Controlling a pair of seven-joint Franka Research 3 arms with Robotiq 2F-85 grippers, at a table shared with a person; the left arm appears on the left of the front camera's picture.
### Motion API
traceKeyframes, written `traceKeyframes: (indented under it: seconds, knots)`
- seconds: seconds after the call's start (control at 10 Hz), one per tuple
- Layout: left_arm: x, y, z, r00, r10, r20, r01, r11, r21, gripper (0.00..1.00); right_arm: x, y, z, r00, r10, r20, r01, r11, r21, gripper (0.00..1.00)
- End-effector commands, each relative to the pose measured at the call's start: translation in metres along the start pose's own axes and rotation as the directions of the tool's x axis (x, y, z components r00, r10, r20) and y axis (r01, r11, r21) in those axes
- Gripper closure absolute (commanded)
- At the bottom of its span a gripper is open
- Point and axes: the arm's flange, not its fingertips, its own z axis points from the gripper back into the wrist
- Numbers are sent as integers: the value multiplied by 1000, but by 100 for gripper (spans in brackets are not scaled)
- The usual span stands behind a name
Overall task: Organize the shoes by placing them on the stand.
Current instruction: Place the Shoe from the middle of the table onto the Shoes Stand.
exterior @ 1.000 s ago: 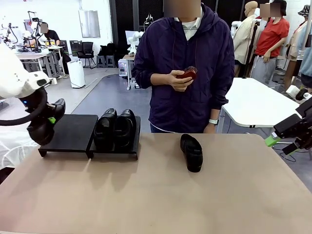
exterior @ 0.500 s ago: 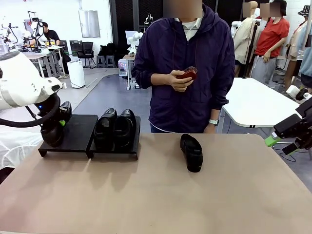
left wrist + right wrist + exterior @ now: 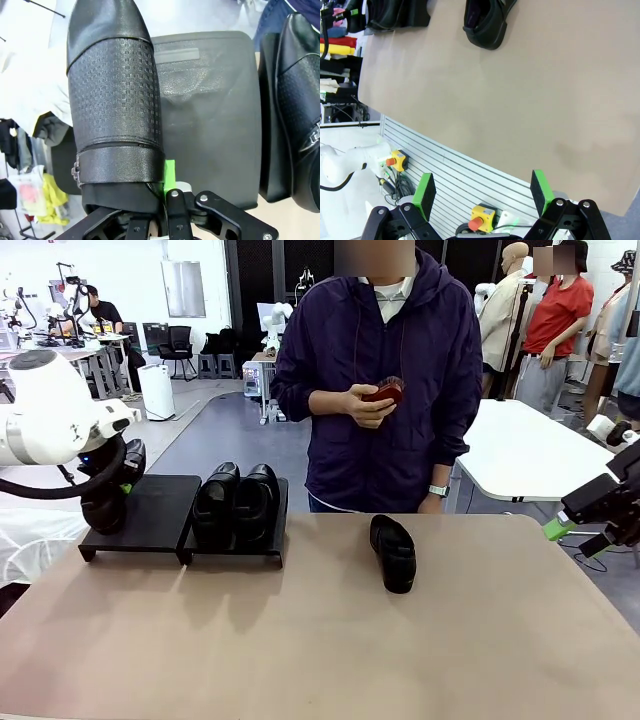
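Note:
My left gripper [image 3: 120, 486] is shut on a glossy black shoe [image 3: 104, 508], which is held sole-down at the left edge of the stand's bare left panel [image 3: 155, 512]. In the left wrist view the textured held shoe [image 3: 112, 100] rises from the gripper [image 3: 161, 186] beside the bare panel [image 3: 210, 125]. Two shoes [image 3: 238, 502] sit side by side on the stand's right panel. Another shoe [image 3: 392, 552] lies on the table right of centre, also seen as the shoe [image 3: 487, 20] in the right wrist view. My right gripper [image 3: 482, 192] is open off the table's right edge [image 3: 592, 514].
A person stands at the far side of the tan table [image 3: 320, 640], holding a small dark-red object [image 3: 385, 392] in one hand. A white table [image 3: 520, 455] stands behind on the right. Emergency-stop boxes [image 3: 481, 219] sit below the table's near edge.
My left arm has carried the held shoe rightward and away from me, from beside the stand to the left edge of its left panel. The right arm has stayed still.

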Motion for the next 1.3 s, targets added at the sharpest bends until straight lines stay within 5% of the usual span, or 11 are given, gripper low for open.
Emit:
traceKeyframes:
  seconds: [0.0, 0.3, 0.4, 0.5, 0.6, 1.2]
  knots:
    - [1, -3, -2, 999, 24, 27, -25, 999, 48, 100, 2, 1, 1, 1000, -13, 14, 13, 1000, 14, 0]
    - [1, 0, -6, 999, 43, -4, -43, 998, 39, 100, 2, 1, 1, 1000, -13, 14, 13, 1000, 14, 0]
    - [1, 0, -5, 999, 40, 16, -41, 998, 41, 71, 2, 1, 1, 1000, -13, 14, 13, 1000, 14, 0]
    - [1, 0, -5, 999, 39, 26, -40, 998, 42, 17, 2, 1, 1, 1000, -13, 14, 13, 1000, 14, 0]
    - [2, -1, -5, 999, 35, 31, -36, 998, 44, 0, 2, 1, 1, 1000, -13, 14, 13, 1000, 14, 0]
    - [5, -2, 41, 999, 3, 54, -3, 1000, -6, 0, 2, 1, 1, 1000, -13, 14, 13, 1000, 14, 0]
